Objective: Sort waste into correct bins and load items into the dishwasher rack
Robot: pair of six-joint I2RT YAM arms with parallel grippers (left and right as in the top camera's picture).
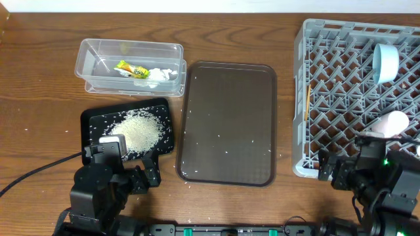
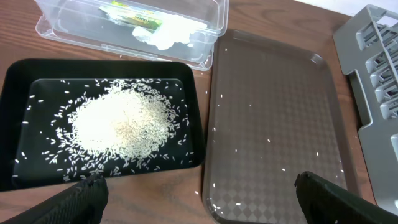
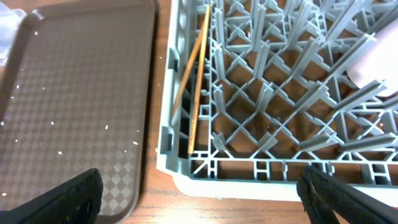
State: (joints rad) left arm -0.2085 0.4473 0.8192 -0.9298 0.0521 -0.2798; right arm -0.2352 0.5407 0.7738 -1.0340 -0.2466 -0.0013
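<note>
The clear tub [image 1: 98,49] holds the yellow-green wrapper [image 1: 130,68] and the white tissue [image 1: 161,75]; both also show in the left wrist view, wrapper [image 2: 134,17] and tissue [image 2: 168,34]. The black tray [image 1: 92,121] holds a pile of rice [image 1: 139,130], [image 2: 121,121]. The grey rack [image 1: 302,98] holds the pale-blue bowl [image 1: 386,62] on edge, a pinkish-white cup [image 1: 392,122] and the chopsticks [image 1: 307,101], [image 3: 194,68]. The plate is out of view. My left gripper [image 2: 199,205] is open and empty, near the black tray's front right corner. My right gripper [image 3: 202,202] is open and empty, at the rack's front left corner.
The dark-brown serving tray [image 1: 228,123] lies between the black tray and the rack, with a few stray rice grains on it. Loose grains dot the wooden table around the trays. A black cable [image 1: 39,172] runs to the left arm.
</note>
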